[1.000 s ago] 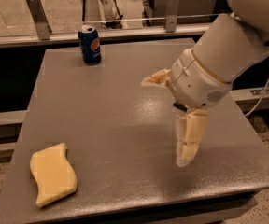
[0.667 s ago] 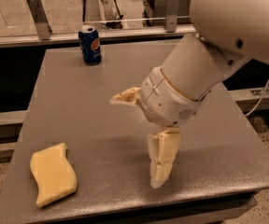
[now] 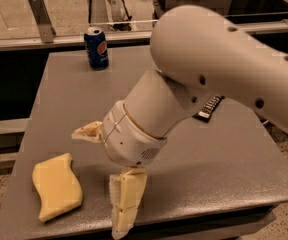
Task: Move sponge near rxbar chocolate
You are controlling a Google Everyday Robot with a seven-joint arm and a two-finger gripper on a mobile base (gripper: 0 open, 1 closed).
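Note:
The pale yellow sponge (image 3: 57, 186) lies flat at the near left corner of the grey table (image 3: 224, 159). My gripper (image 3: 97, 181) hangs just right of the sponge and a little above the table. It is open: one finger (image 3: 86, 132) points left and the other (image 3: 126, 201) points down at the front edge. It holds nothing. The rxbar chocolate (image 3: 209, 107) is a black wrapper with white lettering at the table's middle right. Only its end shows from behind my white arm (image 3: 219, 64).
A blue soda can (image 3: 96, 48) stands upright at the far left of the table. A metal rail and glass barrier (image 3: 44, 31) run behind the table. The table's front edge is right under the gripper's lower finger.
My arm has swung left and toward the table's front, bringing the open gripper close to the sponge. The sponge and the can have not moved.

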